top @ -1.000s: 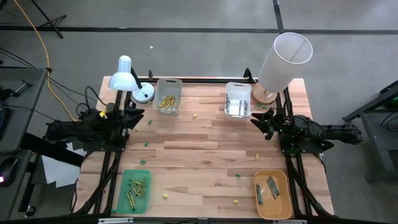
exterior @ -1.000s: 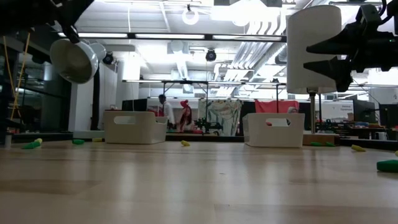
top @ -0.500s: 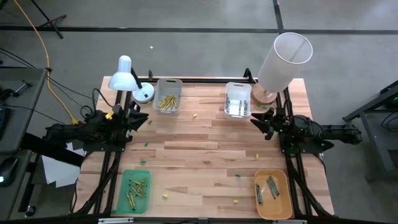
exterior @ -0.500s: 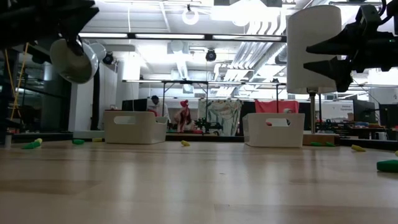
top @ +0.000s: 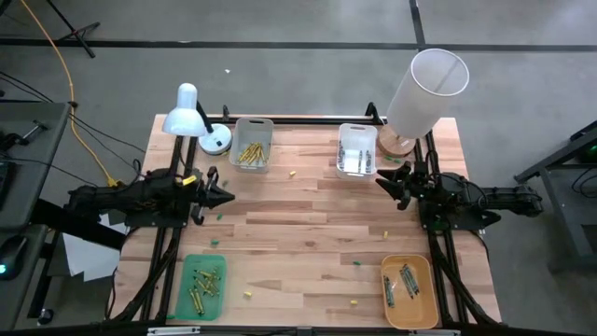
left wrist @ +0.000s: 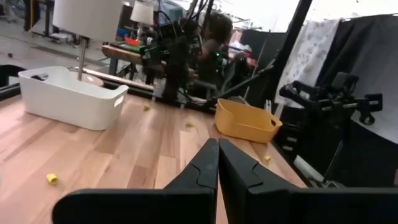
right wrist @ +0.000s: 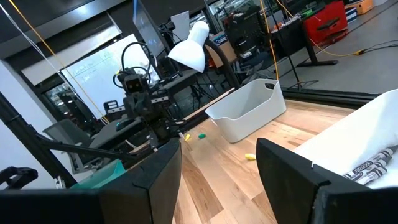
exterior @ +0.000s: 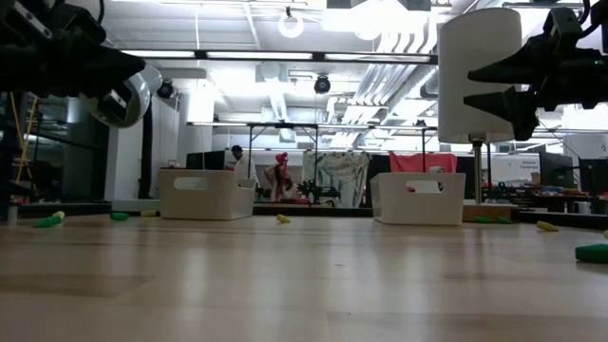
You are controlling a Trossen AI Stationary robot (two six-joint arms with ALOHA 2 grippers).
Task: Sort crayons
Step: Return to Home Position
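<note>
The crayons lie sorted in four trays in the high view: yellow ones in a white tray, grey ones in a second white tray, yellow ones in a green tray, blue-teal ones in an orange tray. My left gripper is shut on nothing, level above the table's left side. My right gripper stands open and empty above the right side, near the second white tray.
Small green and yellow specks are scattered over the wooden table. A white desk lamp stands at the far left corner, a tall white cylinder lamp at the far right. People show in the room beyond.
My left gripper has shut its fingers on nothing. It has sunk, tipped to level, and swung toward the table's near edge and a little toward the middle.
</note>
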